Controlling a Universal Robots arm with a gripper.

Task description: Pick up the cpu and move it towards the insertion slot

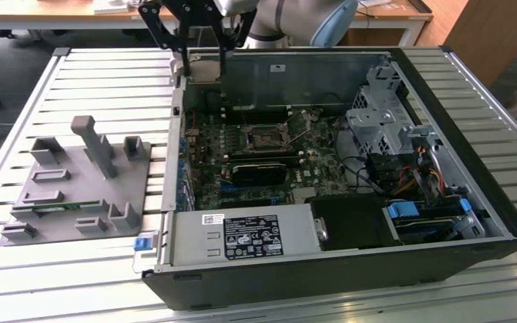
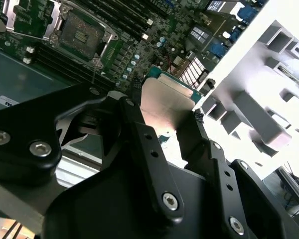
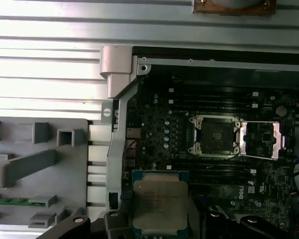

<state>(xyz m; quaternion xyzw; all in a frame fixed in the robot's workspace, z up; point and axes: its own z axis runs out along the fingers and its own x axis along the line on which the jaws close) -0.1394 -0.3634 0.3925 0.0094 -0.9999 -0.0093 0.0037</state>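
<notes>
My gripper [image 1: 202, 55] is shut on the cpu [image 1: 204, 68], a flat square chip with a silvery top. It hangs over the far corner of the open computer case [image 1: 456, 222], at the exterior view's left. In both wrist views the black fingers [image 2: 139, 139] clamp two opposite edges of the cpu [image 2: 165, 105] [image 3: 160, 201]. The insertion slot [image 1: 266, 138] is a square black socket in a metal frame on the green motherboard. It lies apart from the chip, further into the case. Its socket [image 3: 214, 135] has its metal lid [image 3: 261, 140] folded open beside it. The second wrist view also shows the insertion slot [image 2: 80, 33].
A grey fixture plate [image 1: 70, 185] with upright posts and a green circuit strip [image 1: 59, 209] lies on the slatted table [image 1: 106, 74] beside the case. Inside the case are a long black card [image 1: 258, 172], a power supply [image 1: 240, 237], a drive cage [image 1: 384, 124] and cables.
</notes>
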